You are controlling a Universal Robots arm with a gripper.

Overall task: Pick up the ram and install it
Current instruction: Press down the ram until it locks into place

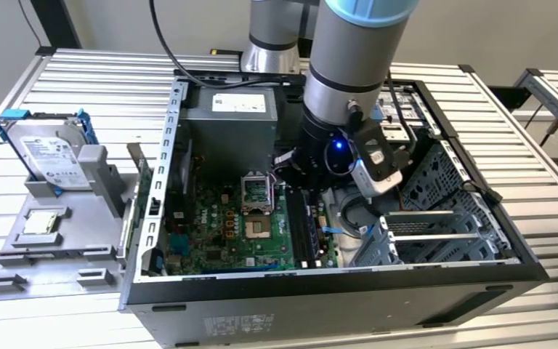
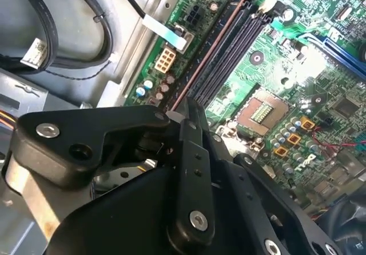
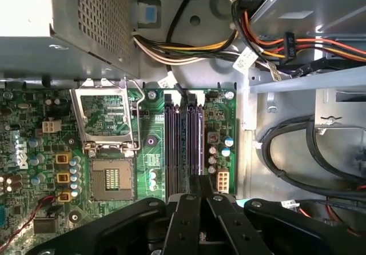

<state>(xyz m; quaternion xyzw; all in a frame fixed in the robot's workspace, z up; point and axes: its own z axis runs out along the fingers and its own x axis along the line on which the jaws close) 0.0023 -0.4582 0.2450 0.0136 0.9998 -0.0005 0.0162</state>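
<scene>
The arm reaches down into the open computer case (image 1: 473,273), which lies on its side on the slatted metal surface (image 1: 85,73). The claw (image 3: 200,192) is low over the green motherboard (image 1: 235,233), right at the bank of long black memory slots (image 3: 183,146), which run beside the open processor socket (image 3: 111,178). In both wrist views the claw's black fingers (image 2: 191,152) stand close together, pinched narrow on a thin upright edge that lines up with one slot; this seems to be the ram (image 2: 197,66), seen edge-on as a thin brownish line running along the slot nearest the case's metal wall, though whether it is fully seated I cannot tell. The slots next to it look bare. Bundled cables (image 3: 189,49) run from the grey power supply (image 1: 230,120) at the far end of the case past the head of the slots. Outside the case, toward the exterior view's left edge of the surface, a grey fixture (image 1: 56,240) holds a silver hard drive (image 1: 51,153) with blue brackets standing upright, well apart from the claw.
</scene>
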